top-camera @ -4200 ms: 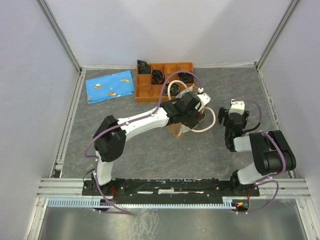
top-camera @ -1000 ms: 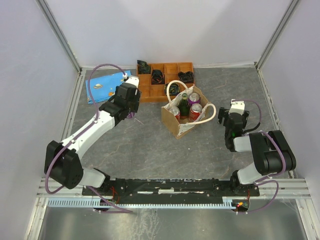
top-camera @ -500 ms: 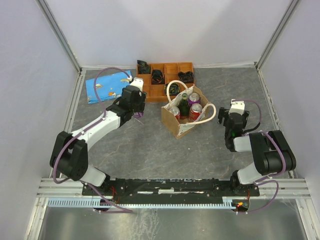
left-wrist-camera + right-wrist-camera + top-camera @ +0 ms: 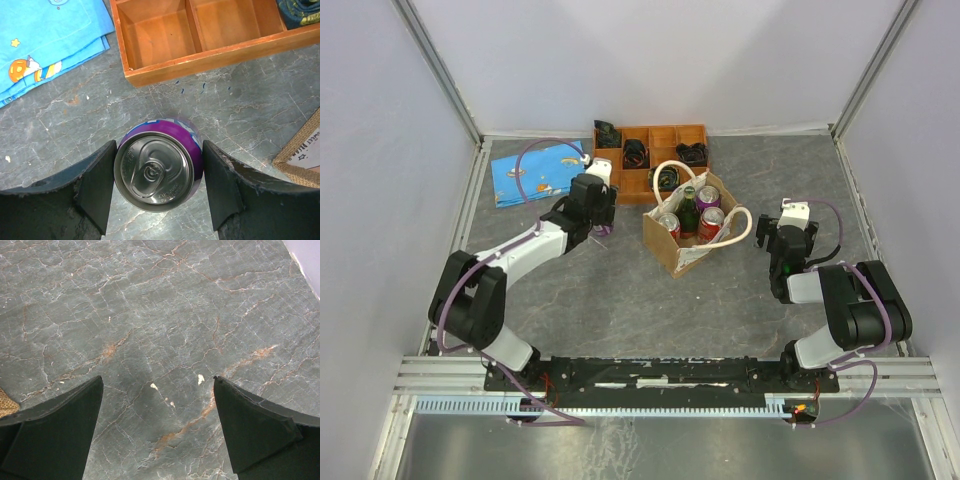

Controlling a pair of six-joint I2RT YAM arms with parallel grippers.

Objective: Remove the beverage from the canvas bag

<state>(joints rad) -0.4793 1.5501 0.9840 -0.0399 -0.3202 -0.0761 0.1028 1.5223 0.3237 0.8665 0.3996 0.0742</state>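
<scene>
The canvas bag [image 4: 682, 252] stands mid-table with cream rope handles; it holds two red cans [image 4: 712, 220], a purple can [image 4: 708, 196] and a green bottle [image 4: 688, 207]. My left gripper [image 4: 599, 216] is left of the bag, in front of the orange tray. In the left wrist view it [image 4: 159, 185] is shut on an upright purple can [image 4: 159, 170], with a finger against each side, low over the grey table. The bag's corner shows at the right of that view [image 4: 304, 151]. My right gripper [image 4: 790, 228] is open and empty right of the bag, over bare table [image 4: 157, 390].
An orange compartment tray [image 4: 620, 192] with dark items sits at the back; its front wall [image 4: 210, 56] is just beyond the held can. A blue patterned cloth [image 4: 535, 172] lies at the back left [image 4: 45, 35]. White walls enclose the table.
My left gripper has come out of the bag with the purple can, swung left, then drifted right to a spot in front of the tray. The right arm has not moved.
</scene>
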